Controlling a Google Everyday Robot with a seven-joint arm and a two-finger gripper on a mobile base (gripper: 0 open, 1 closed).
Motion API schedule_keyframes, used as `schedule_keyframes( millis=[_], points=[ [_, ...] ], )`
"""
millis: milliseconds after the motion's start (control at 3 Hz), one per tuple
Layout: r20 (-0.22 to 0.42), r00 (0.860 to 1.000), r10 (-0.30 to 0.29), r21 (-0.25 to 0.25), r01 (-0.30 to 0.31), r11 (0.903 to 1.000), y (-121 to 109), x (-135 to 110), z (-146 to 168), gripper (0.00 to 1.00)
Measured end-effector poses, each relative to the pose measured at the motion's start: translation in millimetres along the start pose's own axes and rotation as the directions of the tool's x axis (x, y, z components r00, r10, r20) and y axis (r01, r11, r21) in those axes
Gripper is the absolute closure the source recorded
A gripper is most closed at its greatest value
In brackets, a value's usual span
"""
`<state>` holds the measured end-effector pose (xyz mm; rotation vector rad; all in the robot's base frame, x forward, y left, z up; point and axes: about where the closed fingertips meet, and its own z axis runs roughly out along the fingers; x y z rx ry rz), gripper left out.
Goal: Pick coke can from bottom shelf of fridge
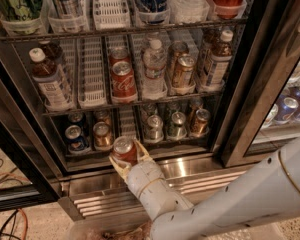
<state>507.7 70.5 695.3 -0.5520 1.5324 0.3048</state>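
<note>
1. Your two-finger gripper (127,156), on the white arm rising from the lower right of the frame, sits at lower centre-left. Its pale fingers (141,152) pinch the small red coke can with the silver top (123,148) from both sides.
2. The can is held in the air just in front of the lip of the bottom shelf, the lowest dark wire rack (187,140) of the large glass-door fridge (25,134). It appears just past that lip, above the ribbed stainless-steel base (205,181). I judge the side grip is meant to keep it upright while it is drawn outward.
3. The pale plastic lane tray (126,120) directly behind the can shows empty; I judge that to be its lane.
4. Neighbours: a gold-orange can (102,134) sits just left, a blue Pepsi can (76,139) further left, and a silver-topped can (154,128) to the right. None touches the gripper.
5. Obstructions: the black door frame at right (240,114) stands well apart. The wire rack above overhangs, so clear the lip before you lift.
</note>
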Motion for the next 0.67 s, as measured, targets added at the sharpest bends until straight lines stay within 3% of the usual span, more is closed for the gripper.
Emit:
schedule_keyframes(
  millis=[333,667],
  points=[
    [0.019,1.000,0.011,-0.096,-0.009,0.9954,27.9,-6.4,-5.7,1.00],
    [0.031,0.999,0.013,-0.142,-0.008,0.9898,43.6,-10.1,-11.6,1.00]
  ],
)
